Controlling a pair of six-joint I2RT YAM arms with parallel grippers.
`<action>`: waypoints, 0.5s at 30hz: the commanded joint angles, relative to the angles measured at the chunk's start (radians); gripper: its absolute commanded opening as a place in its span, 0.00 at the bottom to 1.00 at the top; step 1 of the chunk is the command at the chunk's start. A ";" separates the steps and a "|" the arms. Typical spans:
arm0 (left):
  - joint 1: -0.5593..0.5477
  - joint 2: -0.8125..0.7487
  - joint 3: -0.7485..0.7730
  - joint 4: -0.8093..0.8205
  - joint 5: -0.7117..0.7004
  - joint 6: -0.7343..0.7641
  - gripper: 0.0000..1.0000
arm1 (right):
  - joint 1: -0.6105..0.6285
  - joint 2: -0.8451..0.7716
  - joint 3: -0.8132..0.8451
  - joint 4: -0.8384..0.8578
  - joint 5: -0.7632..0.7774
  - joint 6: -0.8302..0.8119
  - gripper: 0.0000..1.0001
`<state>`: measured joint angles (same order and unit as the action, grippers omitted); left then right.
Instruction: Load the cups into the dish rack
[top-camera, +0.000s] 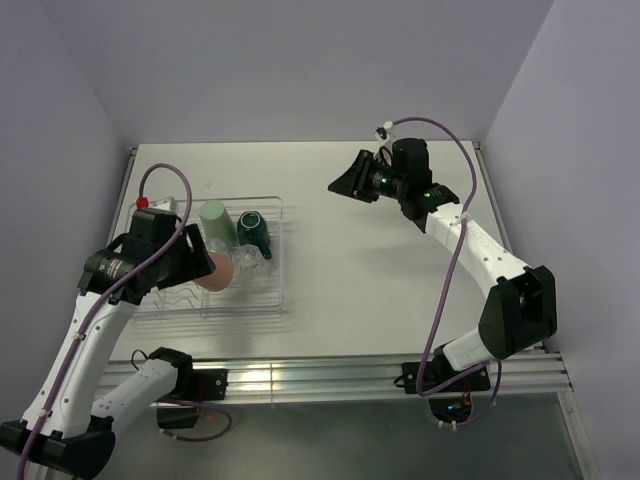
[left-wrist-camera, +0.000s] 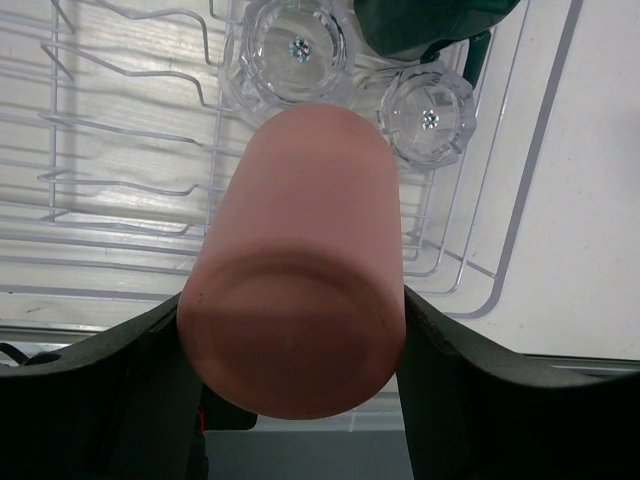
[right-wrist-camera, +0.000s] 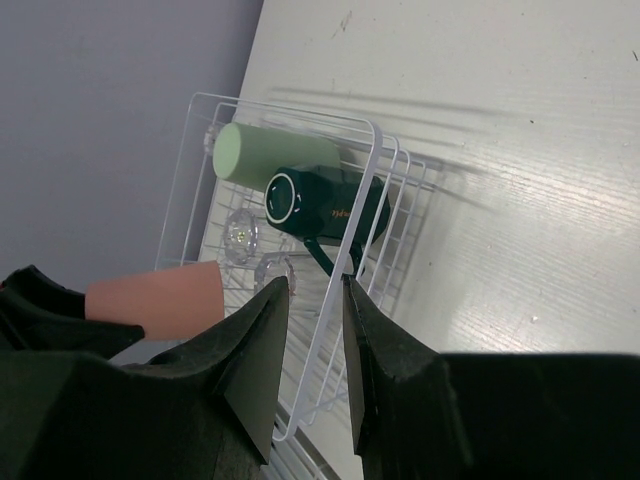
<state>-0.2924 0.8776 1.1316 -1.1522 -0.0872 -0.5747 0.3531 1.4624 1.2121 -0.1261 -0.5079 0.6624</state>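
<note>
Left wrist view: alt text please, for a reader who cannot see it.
The left end effector grips a salmon-pink smooth tumbler, its base toward the camera, over a white wire dish rack. Beyond it, two clear ribbed glasses sit in the rack, with a dark teal mug cut off at the top edge.

Dish rack: clear wire, left-centre of the top view, on the tabletop. Pale green tumbler and dark teal mug stand upside down, side by side, at its upper end. Two clear glasses stand on end just below them. Salmon-pink tumbler is clamped in the left tool, over the rack.
</note>
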 joint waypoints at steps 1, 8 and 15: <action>-0.019 0.004 0.022 -0.018 -0.040 -0.039 0.00 | -0.005 0.001 0.029 0.017 0.011 -0.015 0.36; -0.037 0.040 0.011 -0.037 -0.059 -0.065 0.00 | -0.005 0.007 0.024 0.017 0.009 -0.020 0.36; -0.063 0.072 -0.006 -0.026 -0.072 -0.077 0.00 | -0.005 0.015 0.021 0.020 -0.001 -0.020 0.36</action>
<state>-0.3447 0.9421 1.1313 -1.1931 -0.1322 -0.6304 0.3531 1.4651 1.2121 -0.1272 -0.5083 0.6598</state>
